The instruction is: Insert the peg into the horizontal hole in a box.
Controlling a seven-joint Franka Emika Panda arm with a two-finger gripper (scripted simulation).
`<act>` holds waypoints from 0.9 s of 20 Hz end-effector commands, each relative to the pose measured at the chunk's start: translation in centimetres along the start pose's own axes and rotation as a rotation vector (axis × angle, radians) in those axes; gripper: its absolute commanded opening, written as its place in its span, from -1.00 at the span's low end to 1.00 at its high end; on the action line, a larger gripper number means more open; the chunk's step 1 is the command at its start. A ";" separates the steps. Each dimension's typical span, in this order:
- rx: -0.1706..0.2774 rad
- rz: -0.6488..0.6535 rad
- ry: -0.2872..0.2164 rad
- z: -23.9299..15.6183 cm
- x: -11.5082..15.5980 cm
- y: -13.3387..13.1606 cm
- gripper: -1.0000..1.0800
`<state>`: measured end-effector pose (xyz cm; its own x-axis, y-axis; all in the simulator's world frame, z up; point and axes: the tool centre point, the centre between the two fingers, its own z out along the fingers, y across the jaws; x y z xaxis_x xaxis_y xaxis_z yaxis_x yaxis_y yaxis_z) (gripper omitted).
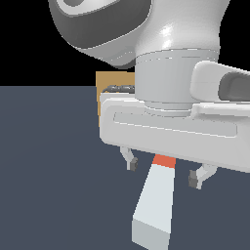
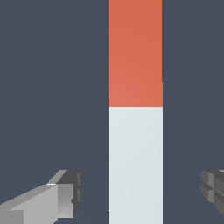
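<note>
1. Dark slate floor [image 1: 49, 161] carries the peg [image 1: 155, 205] lying flat, white end near, red end far.
2. Jaws spread wide, the gripper [image 1: 163, 171] hangs over the peg, fingers [image 2: 65, 192] clear on both sides, grasping nothing.
3. Far behind, the box [image 1: 113, 80] is mostly hidden; its hole cannot be seen.
4. Risk: an off-centre closing could twist the peg, spoiling alignment.

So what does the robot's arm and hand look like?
The arm is glossy white with a dark grey rounded joint. Its gripper has a wide, flat white body with a long groove, a dark cable on top, and two small light grey fingers with darker tips.
</note>
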<state>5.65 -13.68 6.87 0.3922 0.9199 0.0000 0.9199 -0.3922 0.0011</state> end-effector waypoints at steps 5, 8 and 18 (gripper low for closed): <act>0.001 0.000 0.000 2.8 0.0 -0.1 0.92; 0.001 -0.001 0.000 4.2 0.0 -0.2 0.92; 0.001 -0.001 0.000 4.7 0.0 -0.1 -1.00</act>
<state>5.58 -13.61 2.16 0.3911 0.9203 -0.0001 0.9203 -0.3911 -0.0009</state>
